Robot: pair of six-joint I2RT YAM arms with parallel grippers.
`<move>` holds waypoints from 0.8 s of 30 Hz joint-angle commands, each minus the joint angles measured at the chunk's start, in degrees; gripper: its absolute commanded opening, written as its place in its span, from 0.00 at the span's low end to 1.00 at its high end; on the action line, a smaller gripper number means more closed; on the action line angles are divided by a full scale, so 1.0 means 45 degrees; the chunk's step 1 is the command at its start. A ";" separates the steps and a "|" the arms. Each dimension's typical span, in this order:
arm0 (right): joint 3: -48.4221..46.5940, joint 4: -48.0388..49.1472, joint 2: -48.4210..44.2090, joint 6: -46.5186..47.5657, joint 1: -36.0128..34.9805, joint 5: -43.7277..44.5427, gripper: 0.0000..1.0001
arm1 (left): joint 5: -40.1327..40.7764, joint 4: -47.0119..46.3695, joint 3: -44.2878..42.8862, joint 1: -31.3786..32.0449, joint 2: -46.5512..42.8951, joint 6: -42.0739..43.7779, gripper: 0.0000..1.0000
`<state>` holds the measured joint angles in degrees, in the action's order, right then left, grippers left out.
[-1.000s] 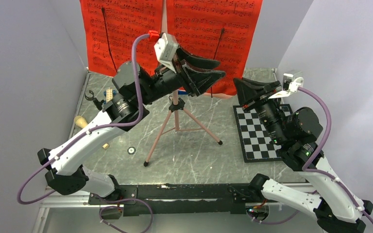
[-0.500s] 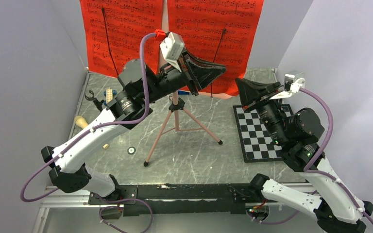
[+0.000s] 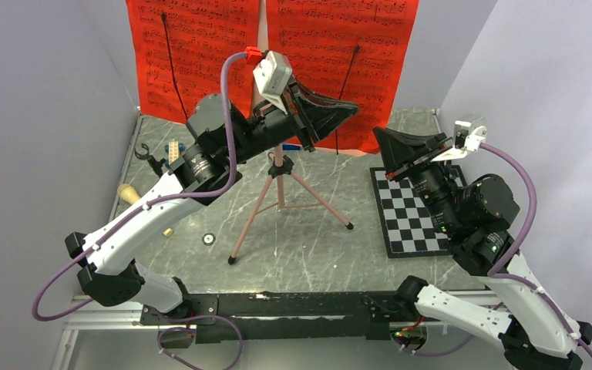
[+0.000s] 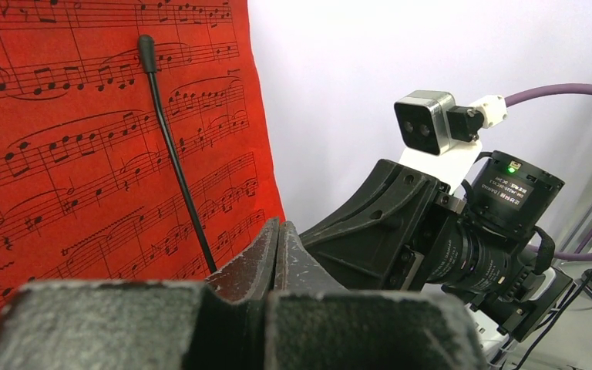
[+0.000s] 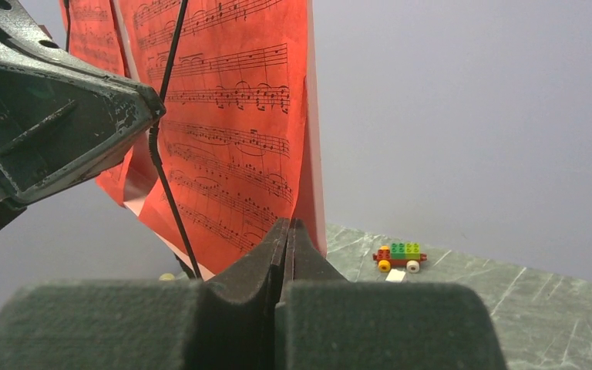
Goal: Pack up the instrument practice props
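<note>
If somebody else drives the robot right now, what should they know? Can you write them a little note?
The left gripper is shut and empty, up beside the red sheet-music pages.
The right gripper is shut and empty too, near the right page's bottom corner.
The pages hang on the pink music stand in the middle; the microphone lies at far left.
Done: nothing packed.
Left: pages, stand, microphone.

The top camera looks down from high behind the near edge over the whole table [image 3: 308, 231]. Each wrist camera sits close behind its own gripper (left gripper [image 4: 277, 227], right gripper [image 5: 287, 225]), facing the red sheet music [image 5: 231, 116], which all three views share.
</note>
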<state>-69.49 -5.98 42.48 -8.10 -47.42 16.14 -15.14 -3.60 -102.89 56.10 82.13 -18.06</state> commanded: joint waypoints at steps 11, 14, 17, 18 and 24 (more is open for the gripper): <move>-0.0470 0.0022 -0.0151 -0.0210 -0.0049 -0.0247 0.00 | 0.0872 -0.0854 0.0768 0.0094 -0.1285 0.0420 0.56; -0.0484 0.0049 -0.0131 -0.0241 -0.0049 -0.0248 0.00 | 0.1501 -0.0506 0.0630 0.0093 -0.1390 0.0312 0.60; -0.0547 -0.0013 -0.0089 -0.0285 -0.0061 -0.0281 0.00 | 0.2052 0.0530 -0.0155 0.0093 -0.1178 0.0016 0.59; -0.0569 -0.0033 -0.0085 -0.0290 -0.0055 -0.0286 0.00 | 0.2113 0.1066 -0.0557 0.0093 -0.1038 -0.0133 0.59; -0.0563 -0.0032 -0.0075 -0.0348 -0.0059 -0.0325 0.00 | 0.1570 0.2250 -0.1453 0.0093 -0.0586 -0.0702 0.61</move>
<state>-69.80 -6.87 42.06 -8.97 -47.46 15.88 -7.66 2.92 -106.87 56.40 78.89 -18.65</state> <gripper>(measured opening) 0.009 0.603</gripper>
